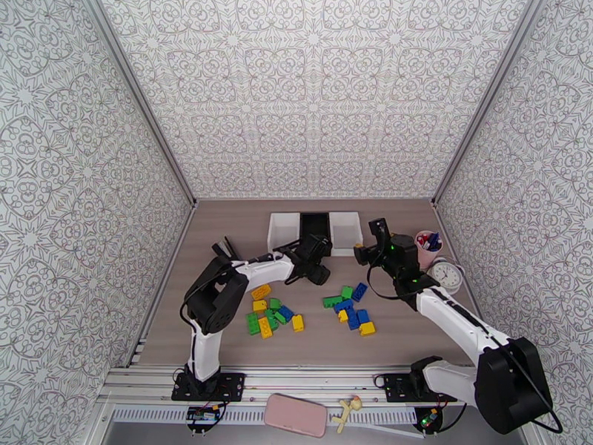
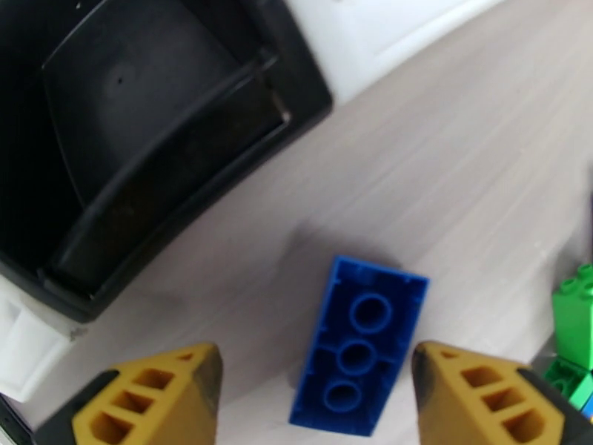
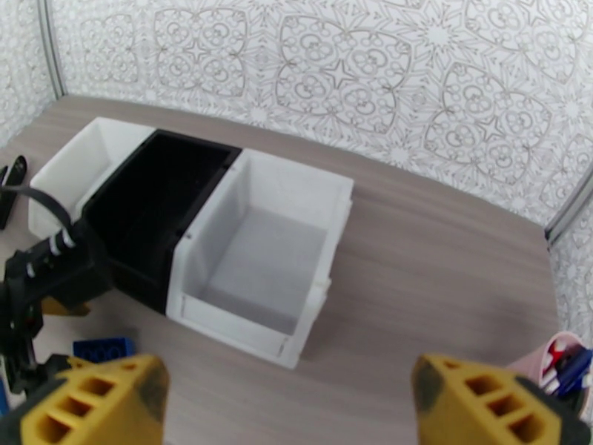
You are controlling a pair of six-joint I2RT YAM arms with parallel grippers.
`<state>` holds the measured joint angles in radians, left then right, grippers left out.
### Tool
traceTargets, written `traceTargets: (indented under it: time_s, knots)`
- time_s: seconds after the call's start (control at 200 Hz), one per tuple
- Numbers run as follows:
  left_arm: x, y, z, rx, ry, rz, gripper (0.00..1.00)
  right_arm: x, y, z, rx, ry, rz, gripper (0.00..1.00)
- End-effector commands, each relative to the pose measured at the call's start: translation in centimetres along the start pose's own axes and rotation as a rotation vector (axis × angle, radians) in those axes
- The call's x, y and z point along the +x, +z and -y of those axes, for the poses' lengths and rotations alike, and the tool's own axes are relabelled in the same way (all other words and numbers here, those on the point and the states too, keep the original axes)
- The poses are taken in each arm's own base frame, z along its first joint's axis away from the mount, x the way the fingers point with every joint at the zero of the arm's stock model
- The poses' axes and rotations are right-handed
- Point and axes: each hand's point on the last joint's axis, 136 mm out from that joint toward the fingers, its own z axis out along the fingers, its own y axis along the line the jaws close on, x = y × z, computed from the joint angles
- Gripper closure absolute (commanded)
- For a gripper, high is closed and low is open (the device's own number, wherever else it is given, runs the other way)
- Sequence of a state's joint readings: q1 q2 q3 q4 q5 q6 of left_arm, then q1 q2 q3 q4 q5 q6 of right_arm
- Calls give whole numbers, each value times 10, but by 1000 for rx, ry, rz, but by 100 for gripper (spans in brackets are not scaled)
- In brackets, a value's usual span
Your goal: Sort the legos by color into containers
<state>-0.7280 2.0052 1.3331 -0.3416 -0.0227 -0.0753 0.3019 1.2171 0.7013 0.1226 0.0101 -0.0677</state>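
The containers stand in a row at the back: a white bin (image 1: 280, 233), a black bin (image 1: 314, 222) and a second white bin (image 1: 345, 230). Blue, yellow and green legos lie in two clusters, one on the left (image 1: 270, 313) and one on the right (image 1: 350, 305). My left gripper (image 2: 317, 368) hovers open just in front of the black bin (image 2: 304, 83). A blue brick (image 2: 359, 346) lies upside down on the table between its fingers, untouched. My right gripper (image 3: 289, 387) is open and holds nothing. It faces the empty right white bin (image 3: 244, 320).
A pink pen cup (image 1: 428, 246) and a small white clock (image 1: 447, 274) stand at the right, close to my right arm. Green bricks (image 2: 574, 320) lie just right of the left gripper. A pink case (image 1: 295, 414) rests on the front rail. Patterned walls enclose the table.
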Motion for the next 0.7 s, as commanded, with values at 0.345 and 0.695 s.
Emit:
traceTargets:
  time_s: [0.345, 0.695]
  knots:
    - [1, 9, 7, 35, -7, -13, 66, 1, 1, -3, -20, 34, -4, 10]
    - [-28, -40, 5, 44, -11, 215, 67, -18, -3, -11, -75, 83, 50, 8]
